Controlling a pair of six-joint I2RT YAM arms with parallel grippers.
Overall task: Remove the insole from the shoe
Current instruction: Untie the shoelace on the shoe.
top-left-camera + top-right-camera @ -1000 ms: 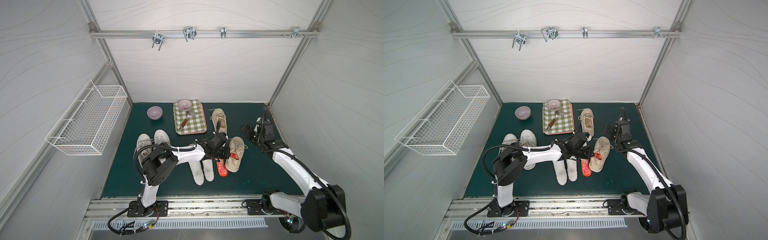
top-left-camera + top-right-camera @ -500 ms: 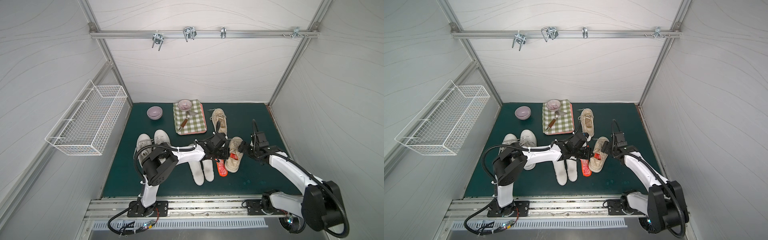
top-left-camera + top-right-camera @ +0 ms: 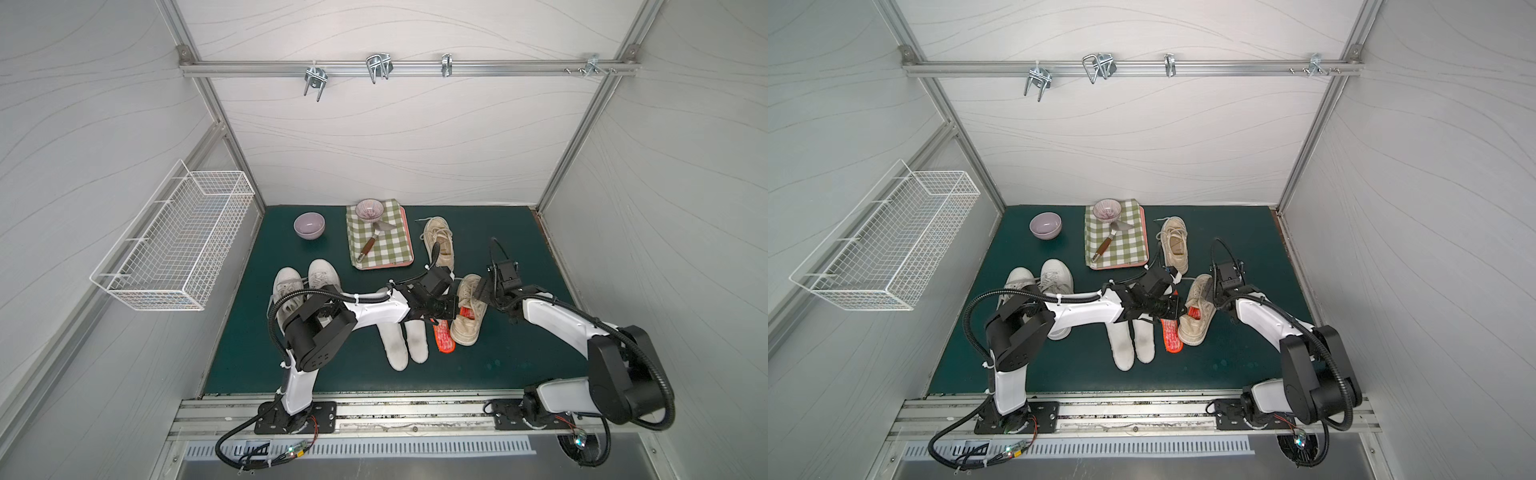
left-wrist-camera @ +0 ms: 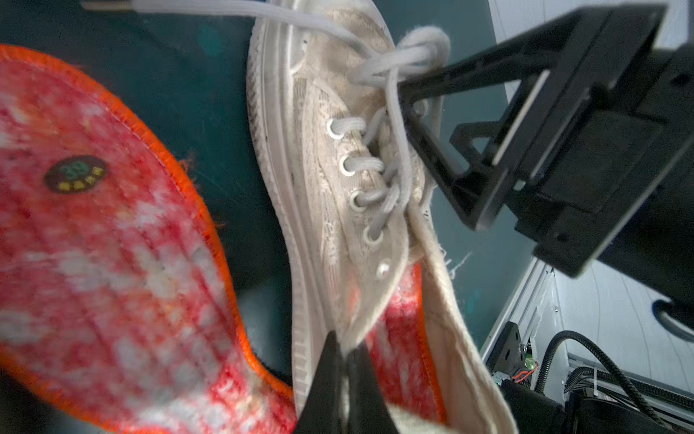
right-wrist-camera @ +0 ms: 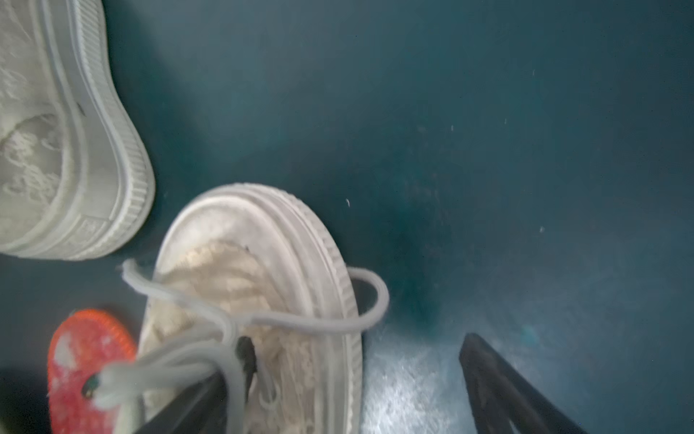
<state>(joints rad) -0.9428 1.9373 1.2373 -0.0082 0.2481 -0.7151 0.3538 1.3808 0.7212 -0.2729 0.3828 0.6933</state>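
The left gripper (image 4: 345, 350) pinches the shoe (image 4: 330, 188) by its rim at 9 o'clock. The right gripper (image 5: 347, 357) stands wide over the laces (image 4: 403, 56) at 12 o'clock. The insole (image 3: 468, 312) sits inside the shoe. A second insole (image 3: 444, 338) lies on the worktop (image 3: 519, 345) at the shoe's 8 o'clock.

White panel walls (image 3: 395, 137) with faint wavy lines close in the back and both sides, joined at the corners by aluminium posts (image 3: 582, 137). High on the back wall runs an aluminium rail (image 3: 415, 68) carrying several metal hooks (image 3: 377, 70). A white wire basket (image 3: 178, 241) hangs on the left wall. The worktop (image 3: 498, 361) is covered in dark green matting, with an aluminium track (image 3: 415, 411) and a slotted metal strip (image 3: 374, 449) along its near edge. The light is soft and even
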